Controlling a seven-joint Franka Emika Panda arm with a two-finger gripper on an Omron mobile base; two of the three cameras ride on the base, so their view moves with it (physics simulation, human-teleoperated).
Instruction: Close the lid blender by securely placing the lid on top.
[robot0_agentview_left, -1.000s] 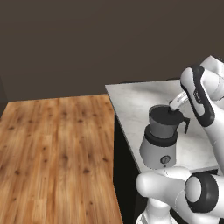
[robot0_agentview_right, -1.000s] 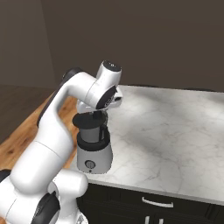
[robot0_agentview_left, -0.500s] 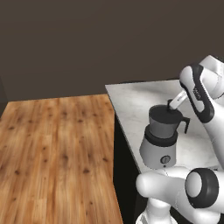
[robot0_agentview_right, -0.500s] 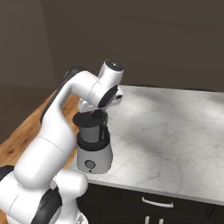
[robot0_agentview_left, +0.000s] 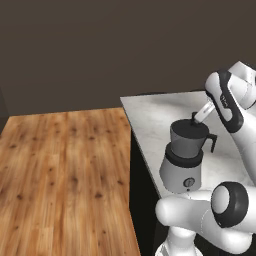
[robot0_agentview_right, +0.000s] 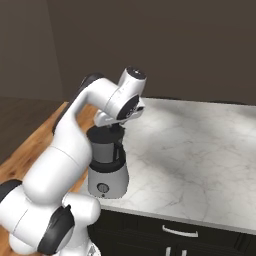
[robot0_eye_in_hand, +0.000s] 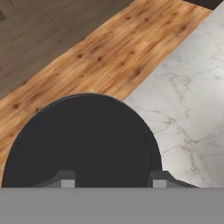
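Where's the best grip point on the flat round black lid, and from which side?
Take the flat round black lid by its centre, coming straight down from above: it lies level over the translucent grey blender jar, so the rim offers little purchase. The fingers already straddle the middle; the knob itself is hidden.

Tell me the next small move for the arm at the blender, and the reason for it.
Probably open the jaws and lift straight up. In the hand view the lid lies as a black disc right under the gripper, and in the left base view the blender jar's mouth looks capped in black, so the lid seems seated; whether it sits fully down cannot be told.
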